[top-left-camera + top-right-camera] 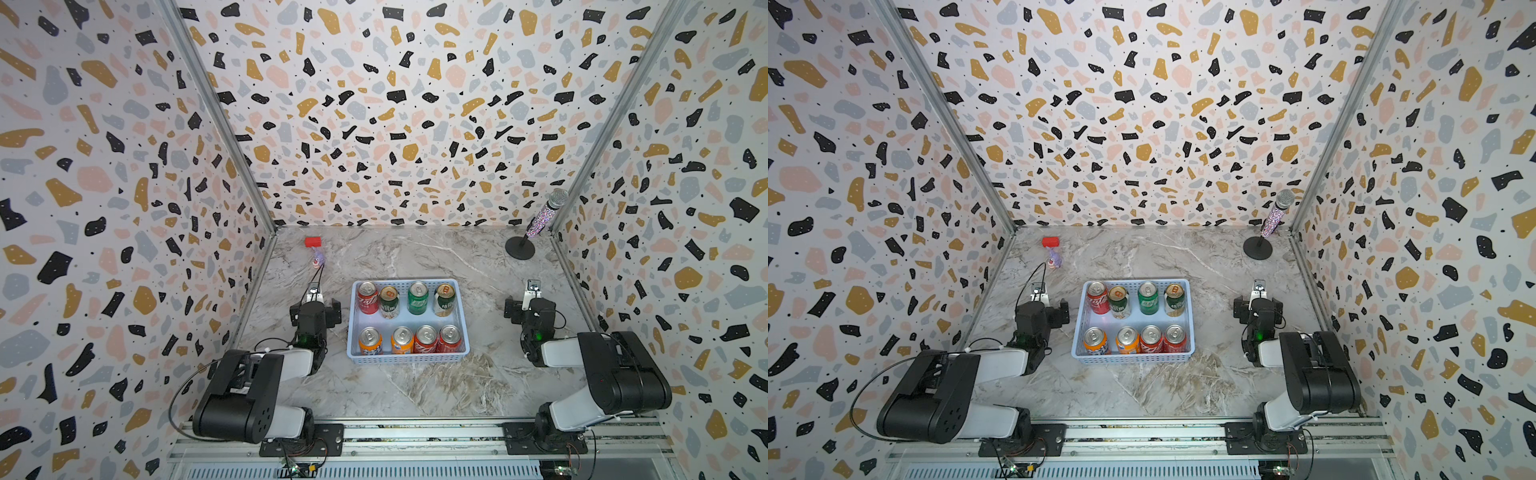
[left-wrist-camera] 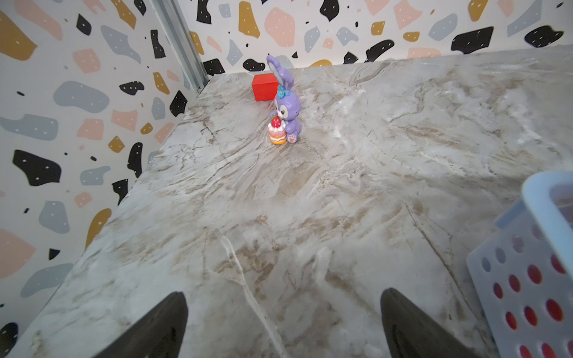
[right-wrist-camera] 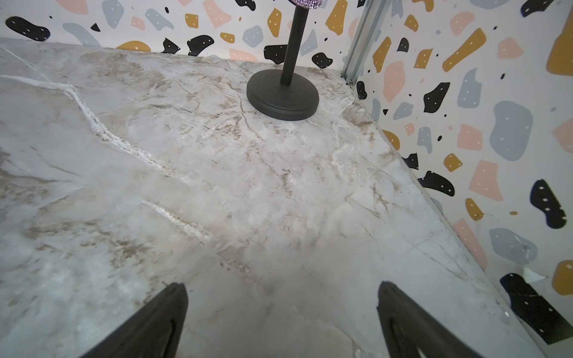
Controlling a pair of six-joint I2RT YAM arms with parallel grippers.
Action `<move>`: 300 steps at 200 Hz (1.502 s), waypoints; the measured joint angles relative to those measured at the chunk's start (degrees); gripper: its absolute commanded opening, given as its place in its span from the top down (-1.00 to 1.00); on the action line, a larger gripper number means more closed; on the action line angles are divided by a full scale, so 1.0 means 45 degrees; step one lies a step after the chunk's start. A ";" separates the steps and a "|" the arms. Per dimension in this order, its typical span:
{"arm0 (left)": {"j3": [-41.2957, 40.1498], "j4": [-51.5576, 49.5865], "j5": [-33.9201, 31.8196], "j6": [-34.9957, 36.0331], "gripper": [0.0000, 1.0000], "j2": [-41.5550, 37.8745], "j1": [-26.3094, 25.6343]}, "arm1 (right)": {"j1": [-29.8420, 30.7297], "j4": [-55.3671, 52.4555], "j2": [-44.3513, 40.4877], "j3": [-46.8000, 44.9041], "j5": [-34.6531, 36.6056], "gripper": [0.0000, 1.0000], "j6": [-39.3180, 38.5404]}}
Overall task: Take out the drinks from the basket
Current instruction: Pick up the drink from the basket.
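The light-blue perforated basket (image 1: 409, 358) stands in the middle of the marble table in both top views, and holds several upright drinks in two rows. Back row: a red can (image 1: 368, 297), a dark green-and-white can (image 1: 389, 302), a bright green can (image 1: 417, 298) and another dark green-and-white can (image 1: 444, 300). Front row: two orange cans (image 1: 370, 340) and two red cans (image 1: 450, 338). My left gripper (image 2: 283, 294) hangs open over bare table just left of the basket, whose corner (image 2: 527, 279) shows in the left wrist view. My right gripper (image 3: 282, 286) is open and empty to the basket's right.
A red block (image 1: 312, 242) and a purple rabbit toy (image 2: 286, 105) sit at the back left. A glittery microphone (image 1: 540, 220) on a black round stand (image 3: 282, 96) occupies the back right corner. Patterned walls enclose three sides.
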 measured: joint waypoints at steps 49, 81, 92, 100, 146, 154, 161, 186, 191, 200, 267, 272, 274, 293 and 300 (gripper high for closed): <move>0.2764 -0.5202 -0.2322 -0.2327 -1.00 -0.3687 -0.0019 | 0.0005 -0.4600 -0.2662 0.1753 0.1001 -1.00 0.0767; 0.3779 -0.8539 -0.2477 -0.4911 -1.00 -0.5464 -0.0019 | -0.0005 -0.8233 -0.3351 0.3832 0.0889 -1.00 0.2113; 0.4231 -0.9792 -0.2093 -0.5595 -1.00 -0.5824 -0.0015 | 0.0000 -0.9505 -0.3657 0.4333 0.0379 -1.00 0.2555; 0.4522 -1.0496 -0.1554 -0.5935 -0.99 -0.6013 -0.0015 | 0.0000 -1.0297 -0.3881 0.4609 -0.0024 -1.00 0.2861; 0.5872 -1.3843 0.2939 -0.6397 -0.99 -0.6455 -0.0019 | 0.0000 -1.3537 -0.5931 0.4809 -0.2594 -0.97 0.4250; 0.6101 -1.4523 0.3531 -0.6431 -1.00 -0.6567 -0.0024 | 0.0000 -1.4013 -0.6139 0.4891 -0.3225 -0.95 0.4401; 0.6251 -1.5042 0.3857 -0.6484 -0.99 -0.6654 -0.0029 | 0.0000 -1.4435 -0.6237 0.5008 -0.3755 -0.94 0.4498; 0.6776 -1.6912 0.4546 -0.6664 -1.00 -0.7077 -0.0034 | 0.0053 -1.5883 -0.6217 0.5513 -0.5736 -0.93 0.4877; 0.6858 -1.7233 0.4580 -0.6742 -1.00 -0.7164 -0.0034 | 0.0097 -1.6130 -0.6227 0.5571 -0.6135 -0.92 0.4920; 0.6941 -1.7704 0.4653 -0.6853 -1.00 -0.7325 -0.0034 | 0.0180 -1.6558 -0.6251 0.5659 -0.6785 -0.91 0.4969; 0.7057 -1.9754 0.6698 -0.6407 -1.00 -0.7373 -0.0034 | 0.1783 -1.9715 -0.6873 0.6601 -0.8733 -0.73 0.4537; 0.7057 -1.9807 0.6868 -0.6309 -1.00 -0.7169 -0.0034 | 0.1923 -1.9866 -0.6858 0.6756 -0.8782 -0.73 0.4512; 0.7057 -1.9836 0.6921 -0.6266 -1.00 -0.7091 -0.0034 | 0.1977 -1.9919 -0.6849 0.6815 -0.8791 -0.73 0.4512; 0.7057 -1.9958 0.7363 -0.5984 -1.00 -0.6387 -0.0034 | 0.2783 -2.0206 -0.6747 0.7276 -0.8845 -0.73 0.4444; 0.7057 -1.9968 0.7495 -0.5892 -1.00 -0.6237 -0.0034 | 0.3157 -2.0274 -0.6659 0.7427 -0.8801 -0.73 0.4444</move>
